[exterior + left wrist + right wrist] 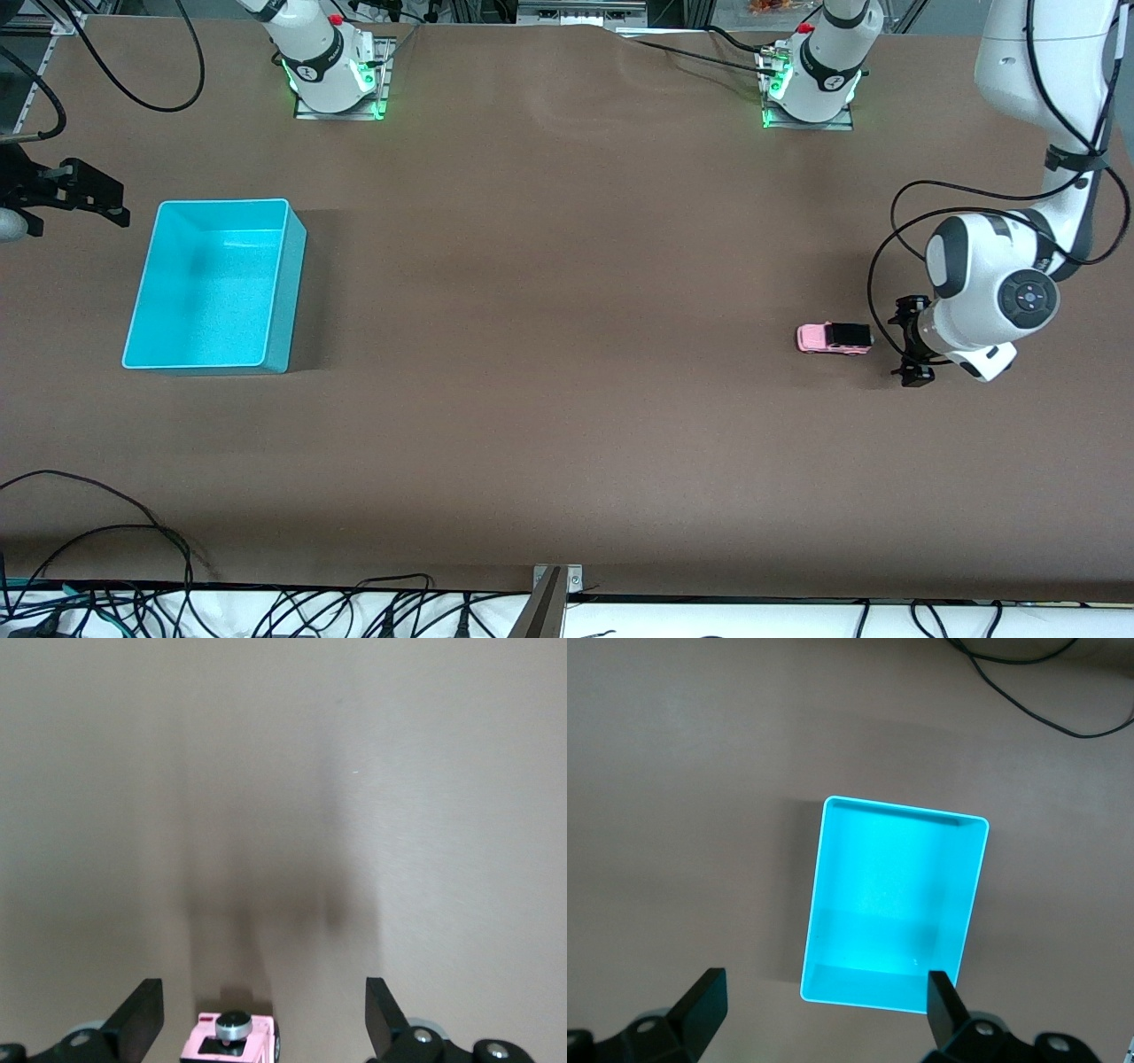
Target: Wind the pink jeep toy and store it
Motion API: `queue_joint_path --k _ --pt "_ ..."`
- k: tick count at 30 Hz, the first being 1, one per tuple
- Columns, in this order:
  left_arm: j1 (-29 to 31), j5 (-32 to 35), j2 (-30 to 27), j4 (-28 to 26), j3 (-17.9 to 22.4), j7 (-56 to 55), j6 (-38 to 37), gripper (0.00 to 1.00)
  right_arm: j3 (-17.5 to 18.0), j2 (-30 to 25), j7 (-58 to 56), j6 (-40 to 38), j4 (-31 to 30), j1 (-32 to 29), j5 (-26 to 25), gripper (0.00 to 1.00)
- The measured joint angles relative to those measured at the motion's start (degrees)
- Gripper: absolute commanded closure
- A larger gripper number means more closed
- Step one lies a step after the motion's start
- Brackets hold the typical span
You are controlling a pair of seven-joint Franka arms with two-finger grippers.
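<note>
The pink jeep toy (pixel 833 338), boxy with a black roof, stands on the brown table toward the left arm's end. My left gripper (pixel 905 342) is low beside its black-roofed end, open, and not touching it. In the left wrist view the jeep toy (pixel 232 1042), with a round silver-rimmed spare wheel on its back end, sits between the wide-apart fingers of the left gripper (pixel 264 1014). The turquoise bin (pixel 213 283) is empty. My right gripper (pixel 104 197) hangs open beside it; in its wrist view the right gripper (pixel 824 1001) frames the bin (pixel 890 877).
Both arm bases (pixel 337 80) stand along the table edge farthest from the front camera. Black cables (pixel 133 89) loop near the right arm's base, and more cables (pixel 266 607) lie along the nearest table edge. Bare table stretches between jeep and bin.
</note>
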Motion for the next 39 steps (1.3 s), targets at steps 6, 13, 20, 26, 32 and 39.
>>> queue_joint_path --k 6,13,20,26,32,39 --pt "-0.10 0.32 -1.90 4.85 -0.89 0.33 -5.86 0.00 -0.01 0.00 0.00 0.03 0.00 -0.01 0.00 0.00" --pt "-0.16 0.46 -4.80 6.89 -1.36 7.61 -6.80 0.00 -0.01 0.00 0.00 0.03 0.00 -0.02 0.00 0.00" --pt "-0.12 0.46 -8.18 7.55 -1.34 19.75 -6.93 0.00 -0.02 0.00 0.00 0.03 0.00 -0.02 0.00 0.00" --pt "-0.13 0.47 -9.38 10.73 -1.35 31.27 -9.67 0.00 -0.02 0.00 0.00 0.03 0.00 -0.02 0.00 0.00" --pt "-0.10 0.47 -9.43 15.59 -1.33 46.22 -15.45 0.00 -0.02 0.00 0.00 0.03 0.00 -0.03 0.00 0.00" --pt "0.22 0.47 -9.44 20.26 -1.25 61.73 -17.63 0.00 -0.04 0.00 0.00 0.03 0.00 -0.04 0.00 0.00"
